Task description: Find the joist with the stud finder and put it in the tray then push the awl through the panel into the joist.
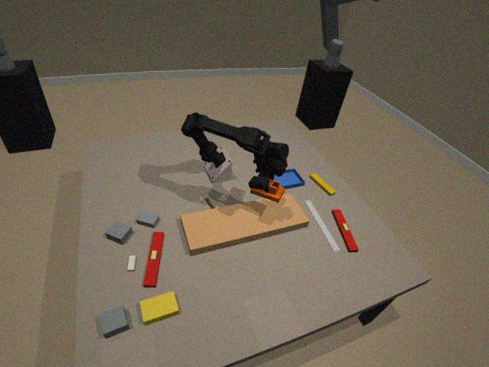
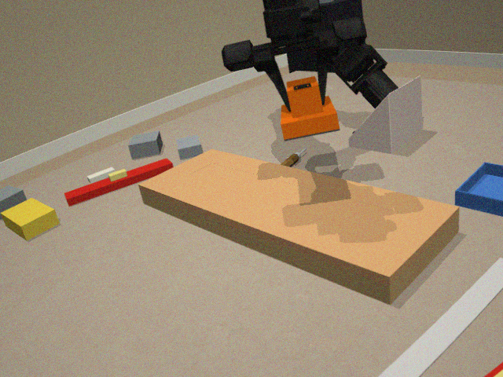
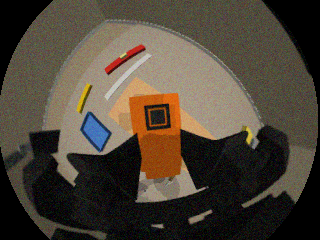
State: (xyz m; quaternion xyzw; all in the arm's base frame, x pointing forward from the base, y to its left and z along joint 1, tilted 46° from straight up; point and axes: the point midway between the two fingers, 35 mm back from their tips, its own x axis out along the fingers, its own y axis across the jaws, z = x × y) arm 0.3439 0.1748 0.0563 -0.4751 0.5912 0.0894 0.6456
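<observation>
My gripper is shut on the orange stud finder and holds it in the air. Its top shows a dark square with an orange outline in the wrist view. The tan floor panel lies flat, with the arm's shadow on it and no hole that I can see. The awl lies behind the panel, partly hidden by it in the exterior view. The blue tray is empty, beyond the panel's right end in the top view.
In the top view, a red level, grey blocks, a white piece and a yellow block lie left. A white strip, another red level and a yellow bar lie right.
</observation>
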